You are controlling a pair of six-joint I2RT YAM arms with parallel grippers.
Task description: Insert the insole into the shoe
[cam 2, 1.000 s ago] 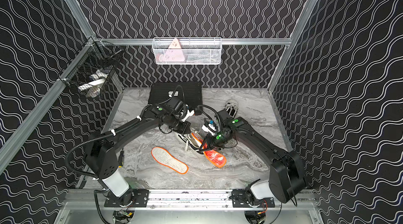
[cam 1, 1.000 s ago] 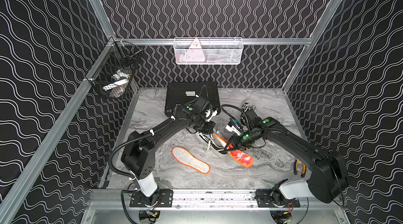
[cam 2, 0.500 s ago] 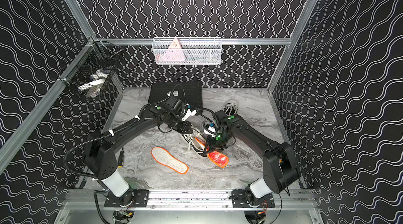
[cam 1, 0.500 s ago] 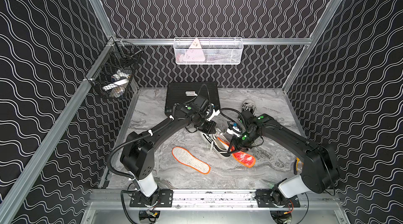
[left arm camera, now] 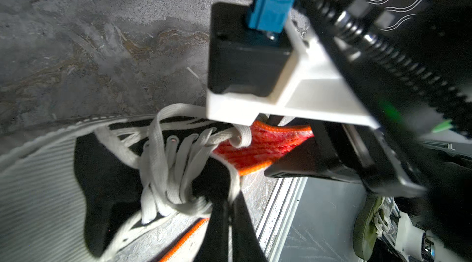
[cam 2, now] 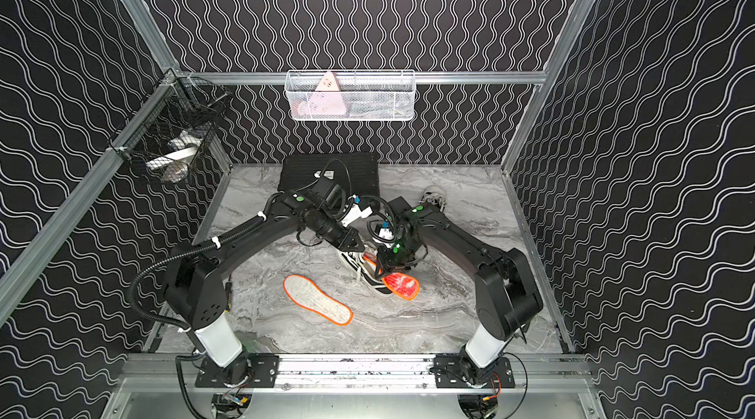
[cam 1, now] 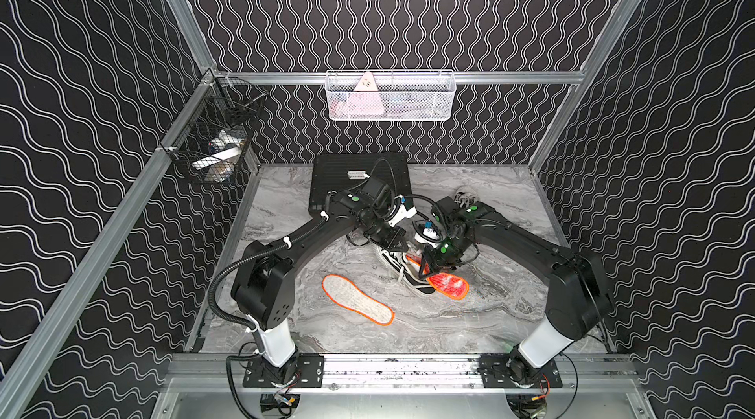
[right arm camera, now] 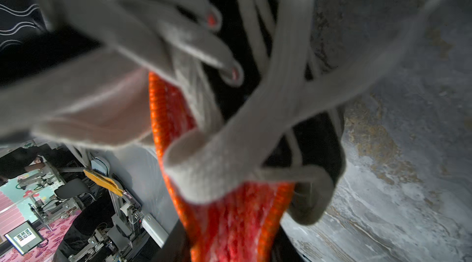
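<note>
Two arms meet over the middle of the marbled worktop [cam 1: 470, 327], each with one tool at the same black shoe [cam 1: 414, 283] [cam 2: 369, 280]. There are two insoles and two shoes.

The red insole [cam 1: 449, 286] [cam 2: 402, 285] is only partly in. Its narrower end is tucked into the black shoe's opening under the white laces, and its broad end sticks out past the shoe's rear over the worktop. The right tool [cam 1: 427, 270] [cam 2: 382, 270] has this insole between its part-open fingers where it leaves the shoe. In the right wrist view the insole [right arm camera: 229, 222] runs straight down between the two dark fingers, with a loop of lace lying across it.

The left tool [cam 1: 398, 247] [left arm camera: 229, 204] has its fingers pressed together on the shoe's upper beside the lacing – a pale strip of the shoe's edge runs in between them in the left wrist view, where the black shoe [left arm camera: 107, 179] lies with its laces loose.

The white insole [cam 1: 357, 304] [cam 2: 316, 304], rimmed in orange, lies flat and alone on the worktop, nearer the front rail and apart from both tools. The second shoe [cam 1: 463, 195] [cam 2: 435, 195] – pale, with loose laces – sits toward the back, behind the right arm.

One black mat [cam 1: 339, 176] lies against the back wall. Two baskets hang above: a black wire basket [cam 1: 212, 139] on the side rail and a white mesh basket [cam 1: 390, 96] on the back rail.
</note>
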